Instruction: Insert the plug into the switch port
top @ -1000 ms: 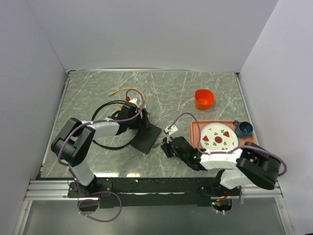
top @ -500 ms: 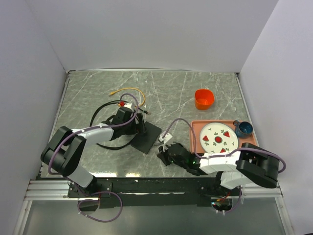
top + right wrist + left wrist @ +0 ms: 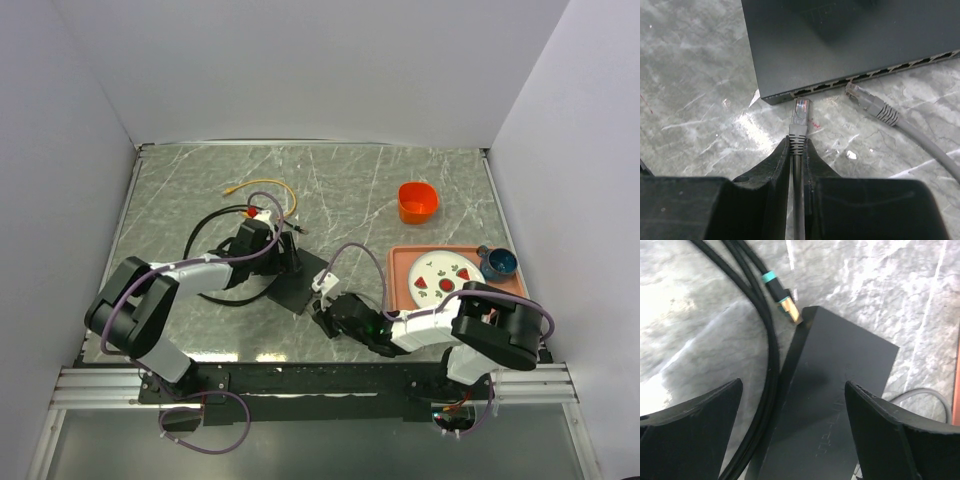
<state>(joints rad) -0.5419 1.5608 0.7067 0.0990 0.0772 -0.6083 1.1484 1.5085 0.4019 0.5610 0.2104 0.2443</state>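
The switch (image 3: 302, 281) is a flat black box on the marble table. Its port row (image 3: 865, 75) faces my right wrist camera. My right gripper (image 3: 796, 142) is shut on the grey cable just behind the clear plug (image 3: 801, 111). The plug's tip points at the ports near the switch's (image 3: 850, 40) left corner, a hair short of them. My left gripper (image 3: 794, 385) hangs open over the switch (image 3: 835, 405), one finger off the side by the black cables, the other above the switch's top, and touching nothing. In the top view the left gripper (image 3: 283, 262) is at the switch's far edge and the right gripper (image 3: 324, 317) at its near corner.
A second grey plug (image 3: 865, 102) lies loose before the ports. Black cables (image 3: 767, 340) with a teal-banded connector (image 3: 782, 297) run along the switch's far side. At the right are an orange cup (image 3: 418, 201), a tray (image 3: 396, 262) with a plate (image 3: 440, 277), and a blue cup (image 3: 498, 262). A yellow cable (image 3: 262, 184) lies behind.
My right gripper has carried the plug left and nearer, up to the switch's near corner. My left gripper has opened wider and drawn back slightly over the switch.
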